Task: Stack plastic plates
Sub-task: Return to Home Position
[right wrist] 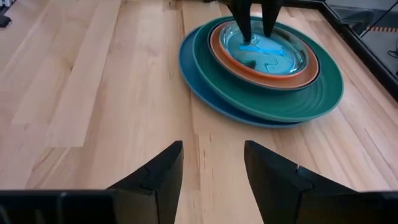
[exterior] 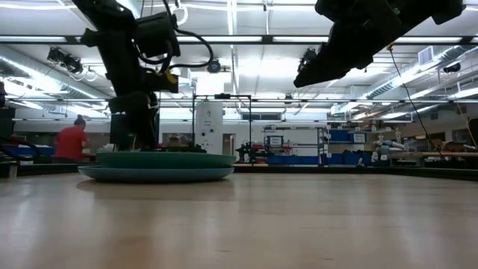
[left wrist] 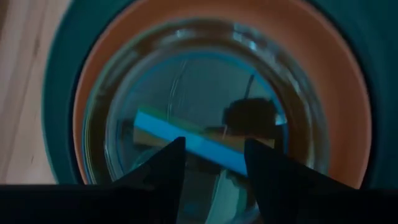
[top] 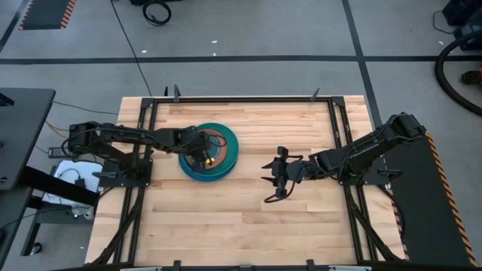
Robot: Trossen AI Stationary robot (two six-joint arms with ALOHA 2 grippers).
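Stacked plates directly beneath left end effector — right end effector well apart

The table is showing pale wood strips, smooth with a soft sheen. The blue plate and teal plate are gleaming like glossy plastic. The brown plate is looking duller. The cyan plate is shining, clear and glassy. The right gripper is showing matt black fingers.
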